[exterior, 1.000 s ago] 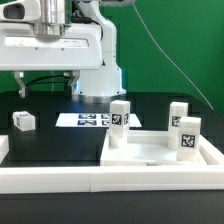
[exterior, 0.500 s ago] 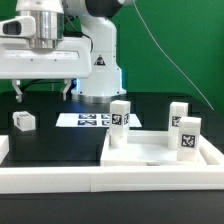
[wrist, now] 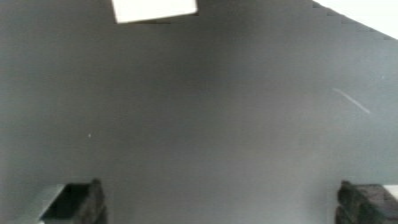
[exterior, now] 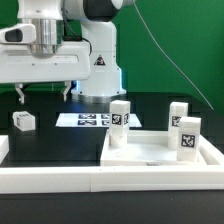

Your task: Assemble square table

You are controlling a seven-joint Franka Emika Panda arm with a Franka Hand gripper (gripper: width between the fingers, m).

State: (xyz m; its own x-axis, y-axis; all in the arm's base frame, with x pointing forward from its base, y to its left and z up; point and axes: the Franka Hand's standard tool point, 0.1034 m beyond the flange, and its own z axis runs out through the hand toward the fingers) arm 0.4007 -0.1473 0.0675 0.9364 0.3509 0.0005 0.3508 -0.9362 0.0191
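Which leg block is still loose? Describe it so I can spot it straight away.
Start at the large white square plastic slab on the exterior view's right, carrying three upright tagged leg blocks. Look across the black table to the exterior view's left: the small white tagged leg block lies alone, on its side, unattached.

Claw (exterior: 45, 93): fingers spread wide, nothing between them, hanging above the counter (exterior: 60, 140).
Loose leg block (exterior: 23, 121): lying on the counter, below the claw, toward the exterior view's left.
Marker board (exterior: 85, 119): flat on the counter, at the robot base.
Square slab (exterior: 150, 150): flat, against the barrier rail (exterior: 100, 180).
Upright leg blocks (exterior: 120, 122): three, standing on the slab.
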